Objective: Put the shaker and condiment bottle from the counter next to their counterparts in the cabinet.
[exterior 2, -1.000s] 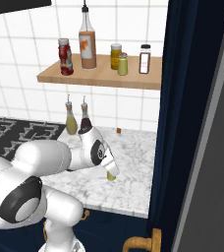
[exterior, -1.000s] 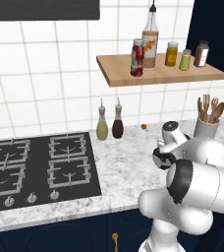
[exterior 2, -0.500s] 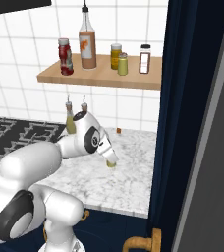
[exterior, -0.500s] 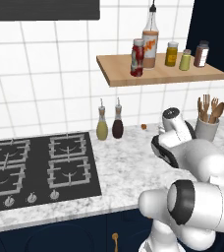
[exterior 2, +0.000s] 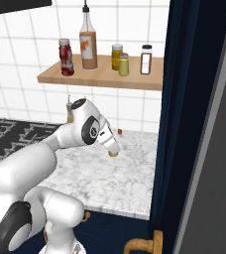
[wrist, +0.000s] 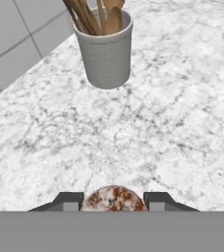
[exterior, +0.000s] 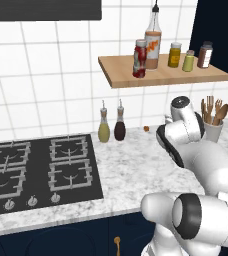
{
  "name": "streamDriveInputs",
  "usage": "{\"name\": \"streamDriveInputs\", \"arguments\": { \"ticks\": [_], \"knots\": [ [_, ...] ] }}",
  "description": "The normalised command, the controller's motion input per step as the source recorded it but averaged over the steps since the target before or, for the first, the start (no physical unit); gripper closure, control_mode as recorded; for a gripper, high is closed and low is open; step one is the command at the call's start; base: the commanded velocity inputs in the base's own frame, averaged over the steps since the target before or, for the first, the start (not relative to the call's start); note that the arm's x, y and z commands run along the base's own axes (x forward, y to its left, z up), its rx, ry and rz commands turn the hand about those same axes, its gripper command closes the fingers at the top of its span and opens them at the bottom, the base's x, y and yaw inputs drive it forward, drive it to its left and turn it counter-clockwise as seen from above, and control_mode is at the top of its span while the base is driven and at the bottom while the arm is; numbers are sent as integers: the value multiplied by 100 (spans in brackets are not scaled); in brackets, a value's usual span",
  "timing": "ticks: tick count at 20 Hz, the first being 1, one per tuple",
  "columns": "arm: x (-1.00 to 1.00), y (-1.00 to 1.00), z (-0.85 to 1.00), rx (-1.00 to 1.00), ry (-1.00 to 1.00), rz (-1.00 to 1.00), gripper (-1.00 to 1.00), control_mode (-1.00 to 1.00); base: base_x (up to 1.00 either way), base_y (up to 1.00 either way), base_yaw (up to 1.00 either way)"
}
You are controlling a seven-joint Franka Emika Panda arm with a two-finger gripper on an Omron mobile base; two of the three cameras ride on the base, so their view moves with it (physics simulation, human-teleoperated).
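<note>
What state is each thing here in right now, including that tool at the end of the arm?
tool: shut on the shaker.
shaker: held just above the counter, cap toward the hand.
condiment bottle: upright on the cabinet.
tall orange-labelled bottle: upright beside it.
second shaker: upright on the cabinet.
utensil holder: upright, holding wooden utensils.

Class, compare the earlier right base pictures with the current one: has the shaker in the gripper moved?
Yes. The shaker, held in the gripper, has risen off the marble counter toward the wooden shelf.
</note>
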Motion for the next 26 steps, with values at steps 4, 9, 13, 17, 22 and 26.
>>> {"name": "streamDriveInputs", "arguments": {
  "ticks": [4,9,13,17,22,26],
  "knots": [
    [0,0,51,-1,-9,0,100,-100,0,0,0],
    [0,0,51,-5,-17,0,100,-100,0,0,0],
    [0,0,64,-7,-19,0,100,-100,0,0,0],
    [0,0,71,-2,-17,2,100,-100,0,0,0],
    [-1,0,74,0,-5,3,100,-100,0,0,0],
    [-3,0,78,0,0,0,100,-100,0,0,0]
  ]
}}
